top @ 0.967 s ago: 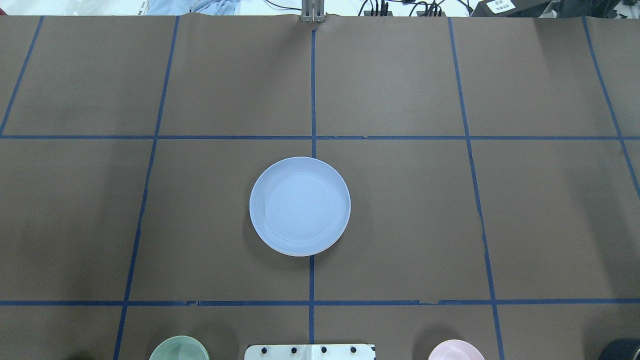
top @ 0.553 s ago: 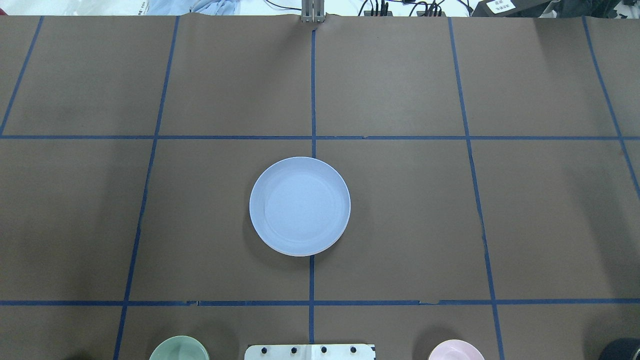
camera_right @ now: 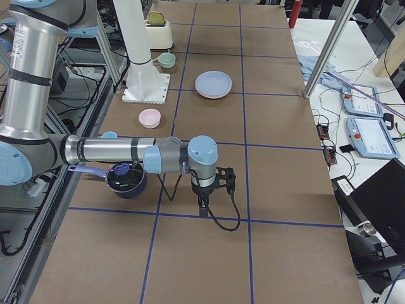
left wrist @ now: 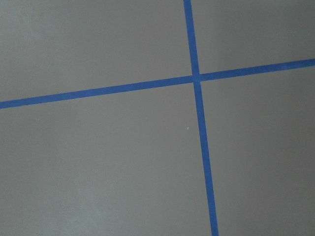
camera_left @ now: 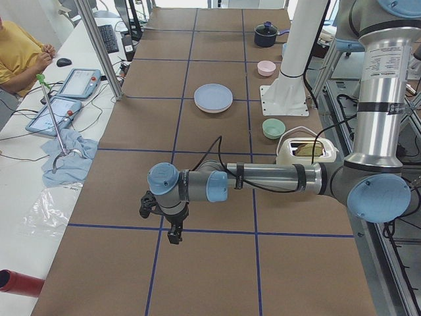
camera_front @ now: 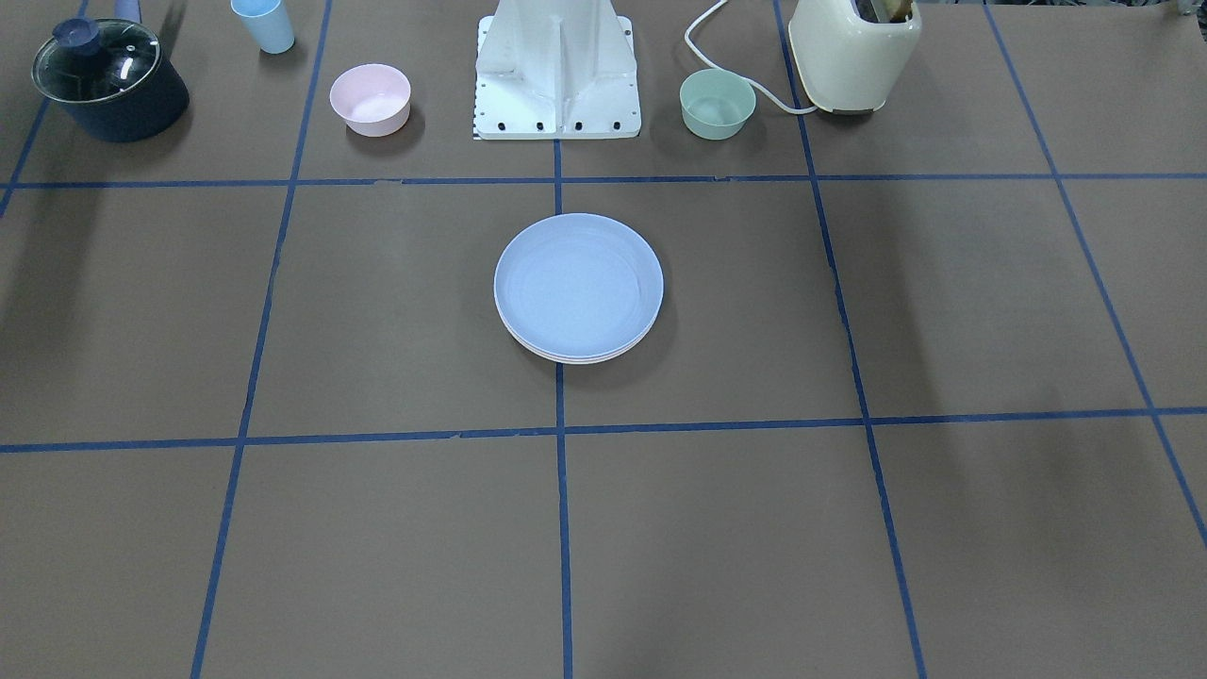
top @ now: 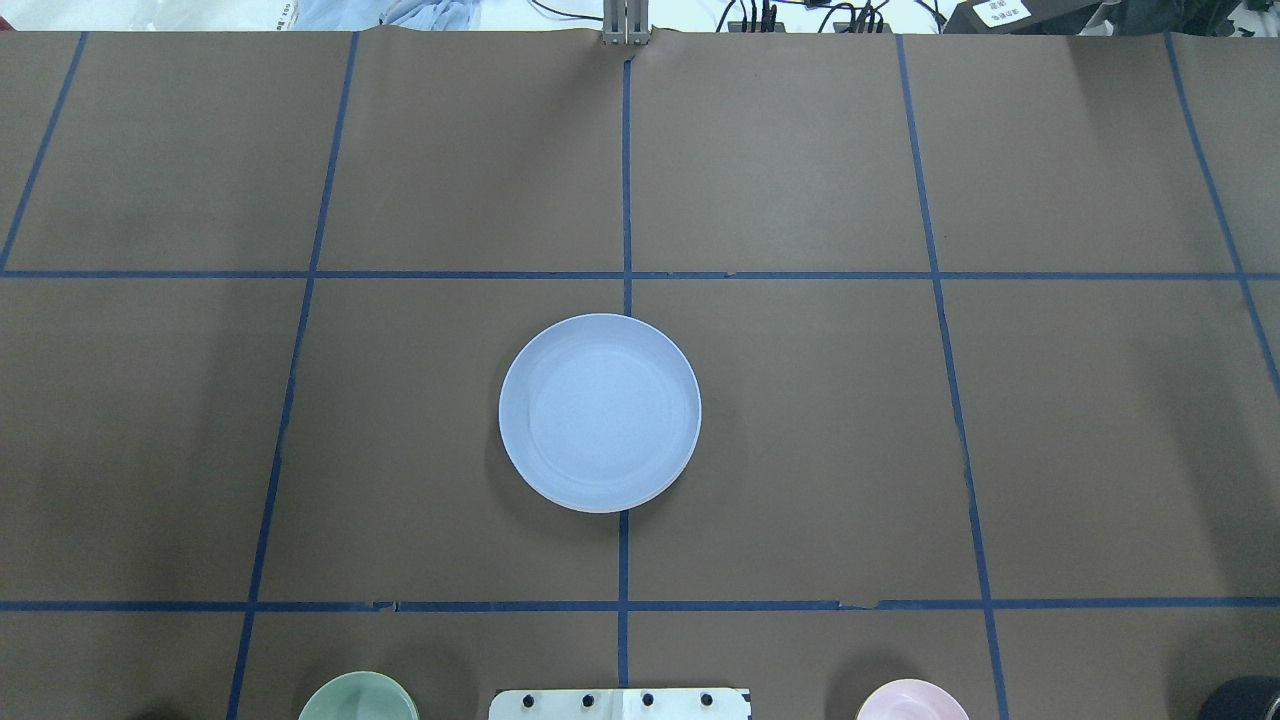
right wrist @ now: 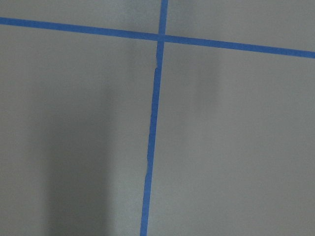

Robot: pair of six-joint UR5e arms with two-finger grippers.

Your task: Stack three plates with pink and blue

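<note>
Sitting at the table's middle across a blue tape line, the light blue plate topped paler rims nested beneath. Left gripper and right gripper hung low over bare table, well apart from it; whether either pincer gaped, I couldn't tell.

White label on dark box, print probably too small, nothing readable
</note>
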